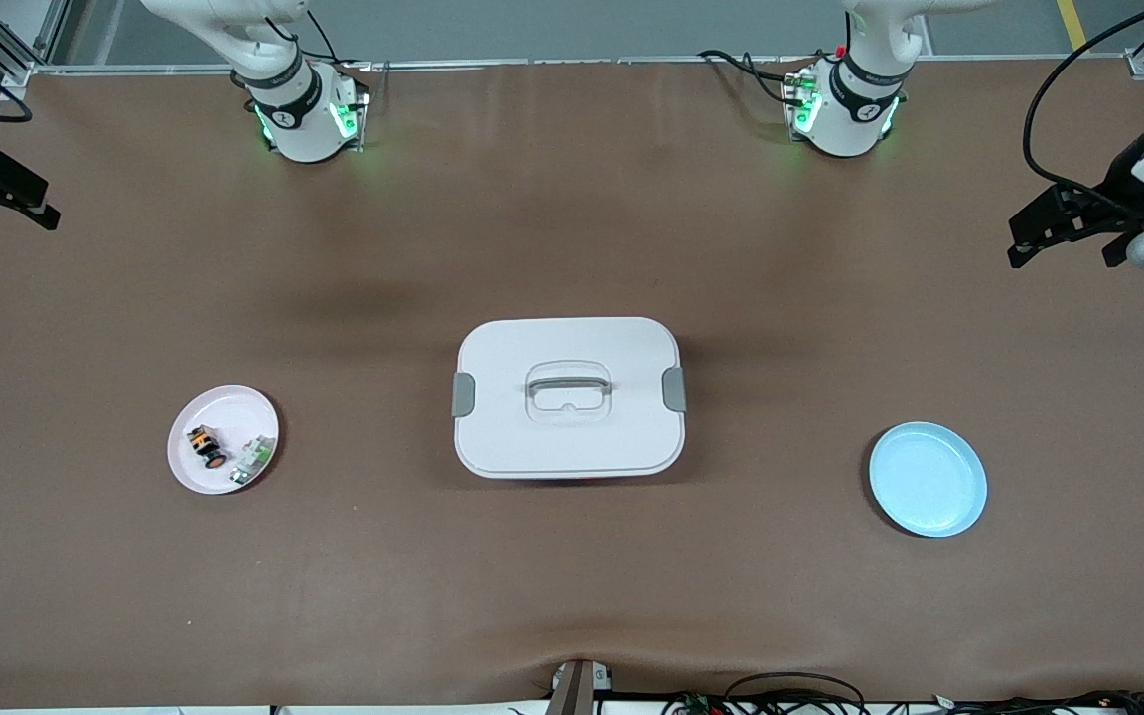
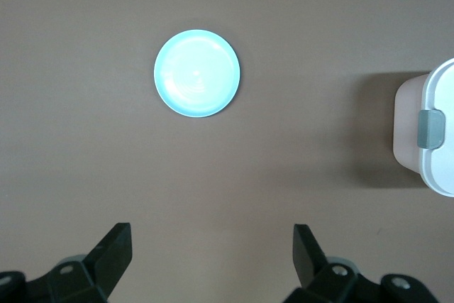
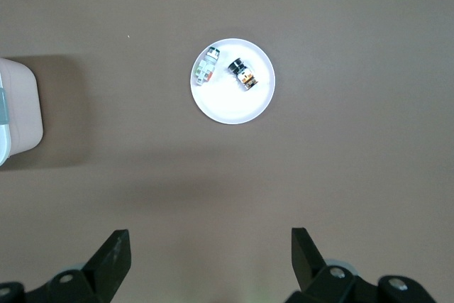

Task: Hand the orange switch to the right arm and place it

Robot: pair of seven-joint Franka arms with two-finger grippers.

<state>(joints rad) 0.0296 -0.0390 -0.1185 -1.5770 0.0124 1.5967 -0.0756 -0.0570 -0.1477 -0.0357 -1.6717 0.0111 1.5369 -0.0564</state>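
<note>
Orange switch (image 1: 206, 446) on pink plate (image 1: 197, 475) beside white-and-green part (image 1: 252, 459), toward right arm's end of tabletop (image 1: 572, 199). We see left hand (image 2: 213, 246) and right hand (image 3: 211, 250) both wide, empty, raised over tabletop ends.

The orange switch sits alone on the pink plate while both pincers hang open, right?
Not alone. In the front view the orange switch shares the pink plate with a small white-and-green part. Both the left pincer and the right pincer do hang open.
</note>
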